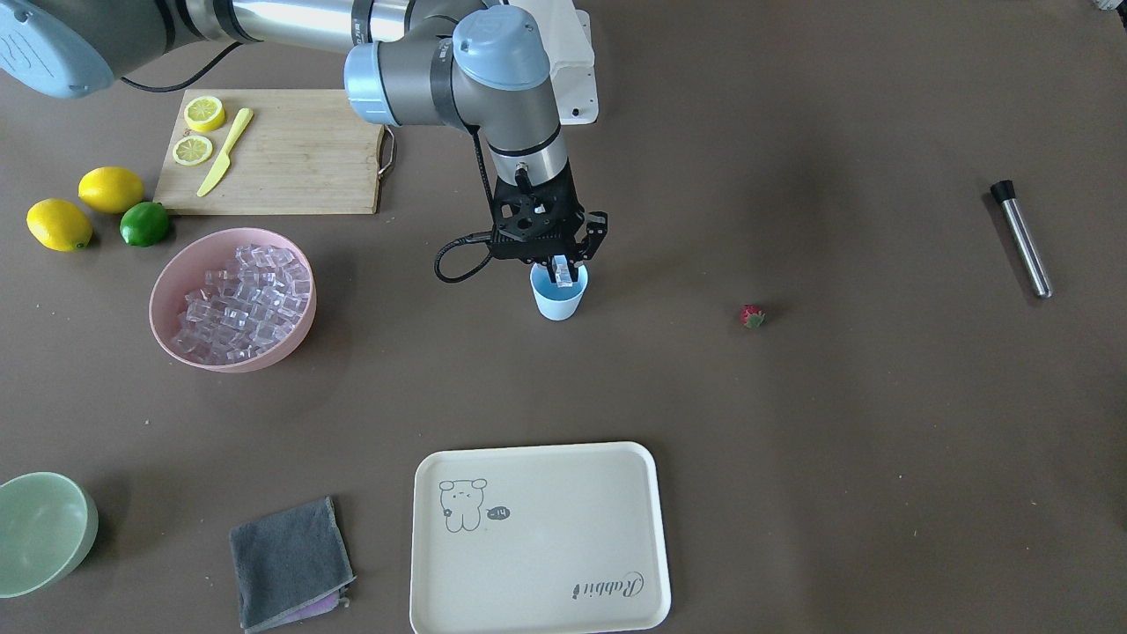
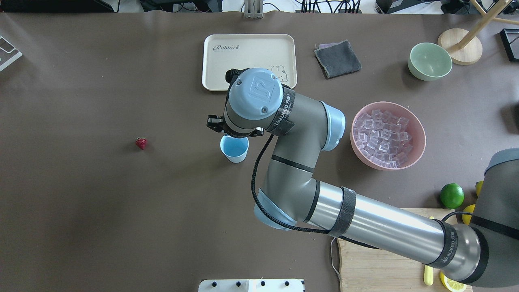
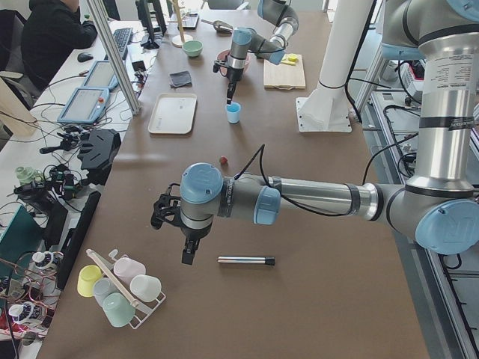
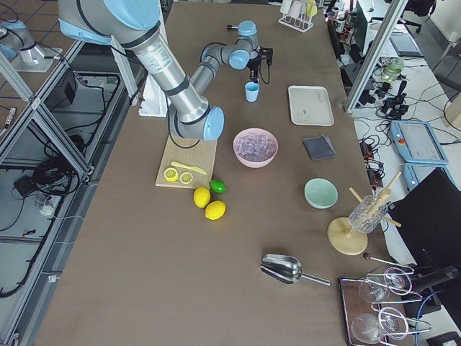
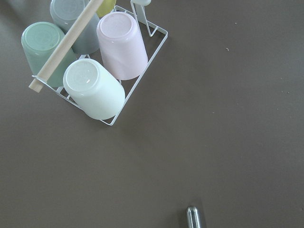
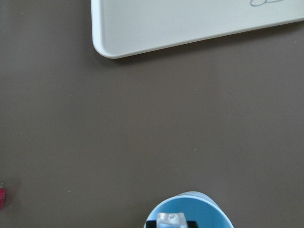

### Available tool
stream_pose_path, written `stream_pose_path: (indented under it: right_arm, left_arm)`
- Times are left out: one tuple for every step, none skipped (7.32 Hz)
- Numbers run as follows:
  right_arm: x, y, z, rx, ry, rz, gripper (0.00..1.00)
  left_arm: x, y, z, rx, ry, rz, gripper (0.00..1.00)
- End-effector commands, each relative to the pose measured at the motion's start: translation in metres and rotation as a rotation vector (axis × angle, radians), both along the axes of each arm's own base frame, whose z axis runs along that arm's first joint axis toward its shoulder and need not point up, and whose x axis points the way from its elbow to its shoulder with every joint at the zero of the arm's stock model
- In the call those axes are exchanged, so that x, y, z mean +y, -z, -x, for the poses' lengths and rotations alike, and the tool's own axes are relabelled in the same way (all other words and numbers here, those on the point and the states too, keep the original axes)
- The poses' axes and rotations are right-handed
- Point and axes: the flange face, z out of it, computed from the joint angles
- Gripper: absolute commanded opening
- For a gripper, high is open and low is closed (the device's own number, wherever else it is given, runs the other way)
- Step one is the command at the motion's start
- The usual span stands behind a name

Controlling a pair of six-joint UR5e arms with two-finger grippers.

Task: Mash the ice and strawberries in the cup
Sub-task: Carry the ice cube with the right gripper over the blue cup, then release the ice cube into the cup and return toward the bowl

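The pale blue cup (image 1: 559, 304) stands upright mid-table; it also shows in the overhead view (image 2: 235, 150) and at the bottom of the right wrist view (image 6: 199, 211). My right gripper (image 1: 563, 271) hangs straight over the cup's mouth, shut on one clear ice cube (image 6: 172, 220). More ice (image 1: 242, 304) fills the pink bowl (image 1: 167, 304). The strawberry (image 1: 753, 316) lies alone on the table, apart from the cup. My left gripper (image 3: 187, 256) hovers near the table's far end, above a metal muddler (image 3: 245, 260); I cannot tell whether it is open or shut.
A cream tray (image 1: 537, 537) lies in front of the cup. A cutting board (image 1: 282, 158) with lemon slices and a yellow knife, two lemons, a lime (image 1: 144, 224), a green bowl (image 1: 40, 528) and a grey cloth (image 1: 289, 563) are around. A rack of cups (image 5: 95, 66) sits under the left wrist.
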Motion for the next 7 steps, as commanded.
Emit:
stream_pose_path:
  right_arm:
    - [0.003, -0.011, 0.0, 0.007, 0.01, 0.0, 0.99]
    - [0.008, -0.025, -0.007, 0.018, 0.021, 0.002, 0.99]
    - [0.017, -0.031, -0.023, 0.073, 0.055, -0.017, 1.0]
    - [0.034, -0.034, -0.056, 0.131, 0.102, -0.046, 1.0]
    - [0.04, -0.057, -0.093, 0.184, 0.123, -0.067, 1.0]
    - [0.039, -0.093, -0.115, 0.24, 0.122, -0.037, 0.99]
    - [0.018, -0.125, -0.145, 0.285, 0.113, -0.028, 0.99]
  left_arm:
    - [0.0, -0.001, 0.0, 0.0, 0.0, 0.001, 0.99]
    - [0.0, -0.001, -0.001, 0.0, -0.001, 0.003, 0.99]
    - [0.0, -0.002, -0.001, 0.0, -0.001, 0.004, 0.99]
    - [0.0, -0.003, -0.001, 0.0, -0.001, 0.006, 0.99]
    - [0.0, -0.001, -0.001, 0.001, -0.003, 0.002, 0.99]
    - [0.002, -0.001, -0.001, 0.001, -0.003, 0.002, 0.99]
    - [0.002, -0.002, -0.001, 0.001, -0.003, 0.003, 0.99]
